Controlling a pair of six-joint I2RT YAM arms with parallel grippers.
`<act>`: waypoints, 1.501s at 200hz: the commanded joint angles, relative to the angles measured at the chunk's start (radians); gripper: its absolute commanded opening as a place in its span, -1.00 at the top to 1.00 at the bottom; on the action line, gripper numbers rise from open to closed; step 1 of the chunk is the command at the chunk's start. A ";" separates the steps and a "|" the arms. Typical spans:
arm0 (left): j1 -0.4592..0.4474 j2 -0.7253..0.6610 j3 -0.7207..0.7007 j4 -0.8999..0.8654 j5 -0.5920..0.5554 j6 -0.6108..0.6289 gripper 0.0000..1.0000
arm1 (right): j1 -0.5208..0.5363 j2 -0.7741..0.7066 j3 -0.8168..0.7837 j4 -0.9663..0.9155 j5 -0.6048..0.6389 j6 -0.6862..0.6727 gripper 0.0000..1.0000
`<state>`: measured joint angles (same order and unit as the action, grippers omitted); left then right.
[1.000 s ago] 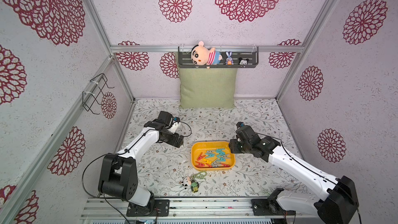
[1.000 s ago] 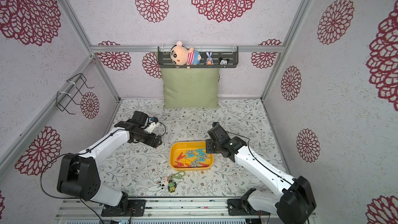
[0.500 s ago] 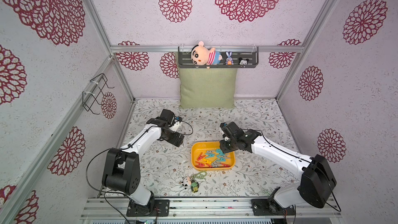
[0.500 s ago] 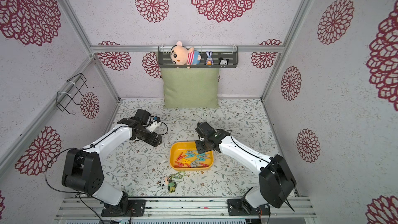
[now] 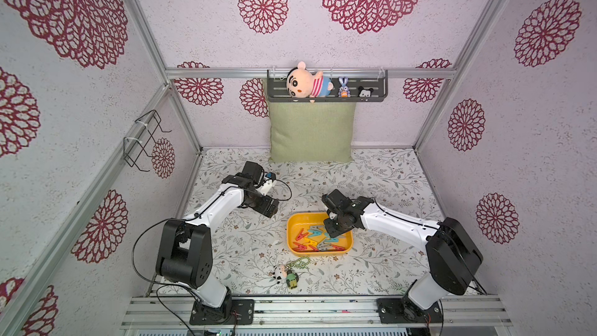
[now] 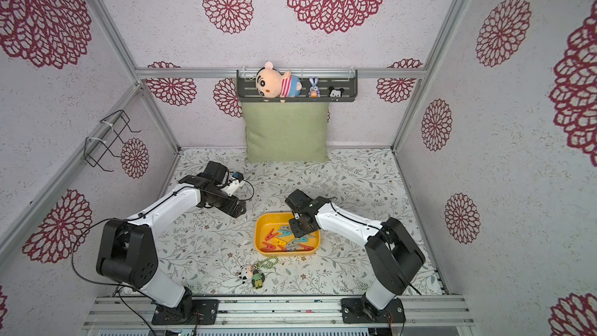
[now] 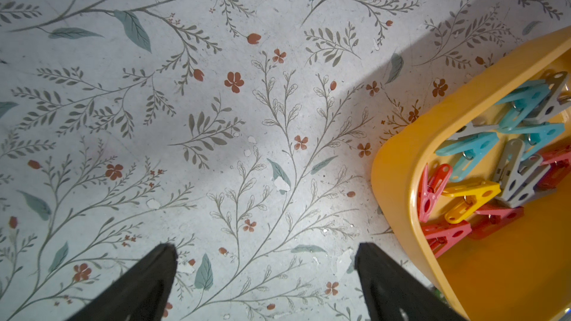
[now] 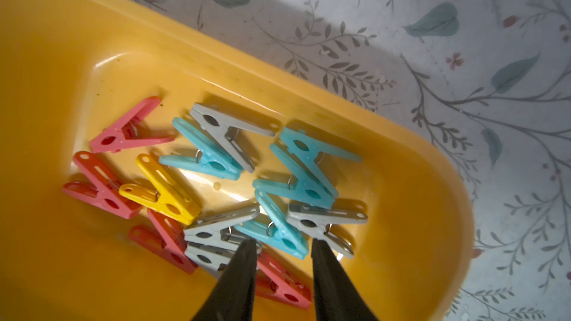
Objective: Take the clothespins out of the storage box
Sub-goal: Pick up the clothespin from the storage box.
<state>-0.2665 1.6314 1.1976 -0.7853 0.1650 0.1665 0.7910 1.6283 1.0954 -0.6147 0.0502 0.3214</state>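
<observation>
I have a green cushion point(image 5: 310, 130) against the far wall under a dark shelf point(image 5: 371, 100) of plush toys, a wire rack point(image 5: 142, 140) on the left wall, and a plush keychain point(image 5: 286, 276) on the near side of the storage box point(image 5: 291, 232). The box sits mid-table with its long axis running left to right, and the clothespins point(image 5: 311, 237) are spread across most of its floor. My left gripper point(image 7: 265, 251) hangs wide open over the bare floral tablecloth point(image 7: 216, 118) just left of the box, holding nothing. My right gripper point(image 8: 282, 245) is down inside the box, jaws narrow and astride the joined end of a teal clothespin point(image 8: 278, 233). I cannot tell whether they pinch it. Two grey clothespins point(image 8: 324, 220) crowd it, one on each side, and a red one point(image 8: 281, 285) lies under the fingers. The teal pin lies flat, its splayed legs pointing away from the claw and its long axis slanting across the line of the fingers.
</observation>
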 commanded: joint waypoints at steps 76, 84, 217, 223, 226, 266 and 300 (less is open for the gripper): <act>-0.006 0.015 0.004 0.016 -0.019 -0.007 -0.98 | 0.001 0.080 0.028 0.014 0.020 -0.036 0.23; -0.006 0.010 0.004 0.016 -0.021 -0.008 -0.98 | 0.001 0.082 0.029 0.017 0.013 -0.036 0.23; -0.007 -0.023 -0.010 0.020 -0.016 -0.010 -0.98 | 0.038 0.147 0.074 0.047 -0.083 -0.019 0.32; -0.006 -0.022 -0.012 0.022 -0.014 -0.010 -0.98 | 0.042 0.145 0.082 0.046 -0.086 -0.018 0.32; -0.006 -0.022 -0.011 0.023 -0.012 -0.010 -0.98 | 0.043 0.144 0.086 0.046 -0.087 -0.019 0.33; -0.006 -0.019 -0.011 0.022 0.006 -0.012 -0.99 | 0.051 0.102 0.115 0.026 -0.056 -0.013 0.33; -0.006 -0.019 -0.011 0.022 0.007 -0.012 -0.98 | 0.047 0.084 0.099 -0.003 -0.009 0.009 0.34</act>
<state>-0.2668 1.6344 1.1950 -0.7784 0.1524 0.1623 0.8368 1.7618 1.1923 -0.5770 -0.0013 0.3050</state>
